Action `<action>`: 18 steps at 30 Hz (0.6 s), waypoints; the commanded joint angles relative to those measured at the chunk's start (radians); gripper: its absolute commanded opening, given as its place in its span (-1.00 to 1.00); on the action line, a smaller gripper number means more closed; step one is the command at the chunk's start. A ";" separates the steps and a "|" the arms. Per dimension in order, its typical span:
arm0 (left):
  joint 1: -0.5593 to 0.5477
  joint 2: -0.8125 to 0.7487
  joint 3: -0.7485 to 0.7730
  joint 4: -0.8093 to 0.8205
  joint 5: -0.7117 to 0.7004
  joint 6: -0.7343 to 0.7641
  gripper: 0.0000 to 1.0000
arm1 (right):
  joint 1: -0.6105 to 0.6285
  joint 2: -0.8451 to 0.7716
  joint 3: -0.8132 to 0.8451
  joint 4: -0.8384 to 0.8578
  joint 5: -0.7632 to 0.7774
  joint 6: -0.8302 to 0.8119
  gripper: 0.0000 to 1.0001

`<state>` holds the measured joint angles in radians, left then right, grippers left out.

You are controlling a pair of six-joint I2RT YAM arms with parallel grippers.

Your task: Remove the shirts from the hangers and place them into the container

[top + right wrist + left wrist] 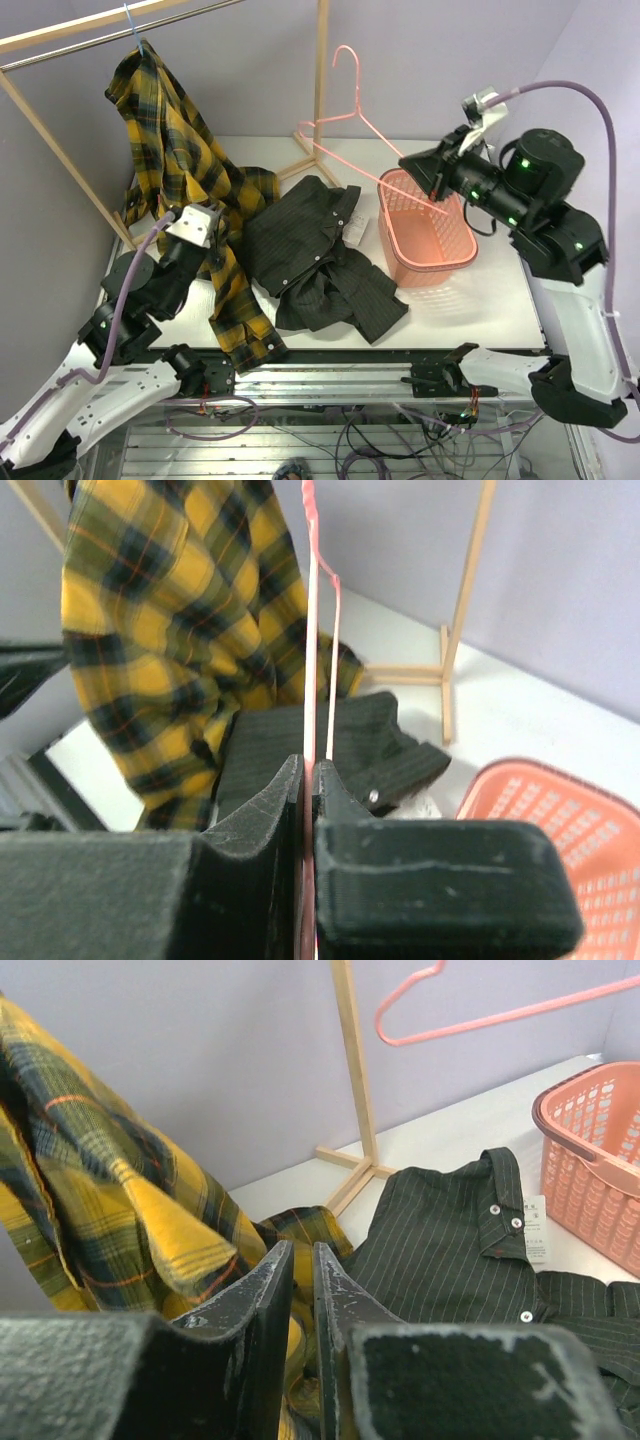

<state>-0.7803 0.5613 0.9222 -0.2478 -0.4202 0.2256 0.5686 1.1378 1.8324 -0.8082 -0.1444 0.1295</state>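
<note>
Top external: pink hanger (378, 131) hook upward

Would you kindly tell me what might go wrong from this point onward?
1. The plaid shirt hangs from the blue hanger on the rail. A pull by the left jaws, low at the cloth, may yank the hanger off with it.
2. The right jaws hold the pink hanger over the basket. Released here, it may land inside, taking room that the dark shirt needs.
</note>
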 commanded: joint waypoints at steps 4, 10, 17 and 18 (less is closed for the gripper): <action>0.004 -0.160 -0.149 0.064 -0.076 -0.041 -0.52 | -0.003 0.094 -0.120 0.483 0.105 -0.042 -1.00; 0.004 -0.253 -0.211 0.095 -0.100 -0.051 -0.55 | -0.003 0.244 -0.101 0.677 0.137 -0.060 -1.00; 0.005 -0.255 -0.225 0.101 -0.066 -0.052 -0.60 | -0.003 0.431 0.029 0.811 0.134 -0.074 -1.00; 0.005 -0.263 -0.231 0.107 -0.068 -0.052 -0.60 | -0.003 0.453 0.050 0.824 0.136 -0.075 -1.00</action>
<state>-0.7803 0.3119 0.7055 -0.1837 -0.4919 0.1879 0.5686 1.5406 1.7897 -0.1421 -0.0246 0.0711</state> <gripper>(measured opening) 0.205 0.026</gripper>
